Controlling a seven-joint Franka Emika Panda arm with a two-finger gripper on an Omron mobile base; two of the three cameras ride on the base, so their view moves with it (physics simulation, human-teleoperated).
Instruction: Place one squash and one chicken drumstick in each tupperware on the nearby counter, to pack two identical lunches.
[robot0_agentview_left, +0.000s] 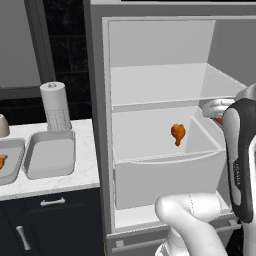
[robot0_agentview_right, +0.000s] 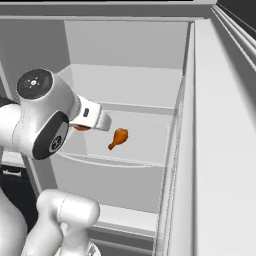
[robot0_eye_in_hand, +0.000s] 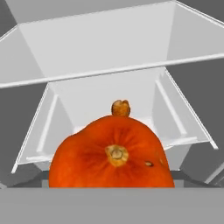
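Observation:
An orange squash (robot0_eye_in_hand: 111, 155) sits right in front of the hand camera and hides the fingertips. My gripper (robot0_agentview_left: 216, 113) hovers before the open fridge, shut on the squash, of which a red-orange sliver (robot0_agentview_left: 218, 121) peeks out below the hand. A chicken drumstick (robot0_agentview_left: 177, 133) (robot0_agentview_right: 118, 138) lies in the fridge drawer, beyond the squash (robot0_eye_in_hand: 120, 107). Two light-grey tupperware trays stand on the marble counter (robot0_agentview_left: 86, 170): the nearer one (robot0_agentview_left: 50, 154) is empty, the left one (robot0_agentview_left: 11, 162) holds a drumstick (robot0_agentview_left: 2, 161) at the picture's edge.
The fridge (robot0_agentview_left: 160, 80) stands open with a white shelf above the drawer (robot0_agentview_left: 170, 175). A paper towel roll (robot0_agentview_left: 55, 106) stands behind the trays. Dark cabinets with silver handles (robot0_agentview_left: 52, 202) run under the counter. The fridge door (robot0_agentview_right: 220, 150) is close on the right.

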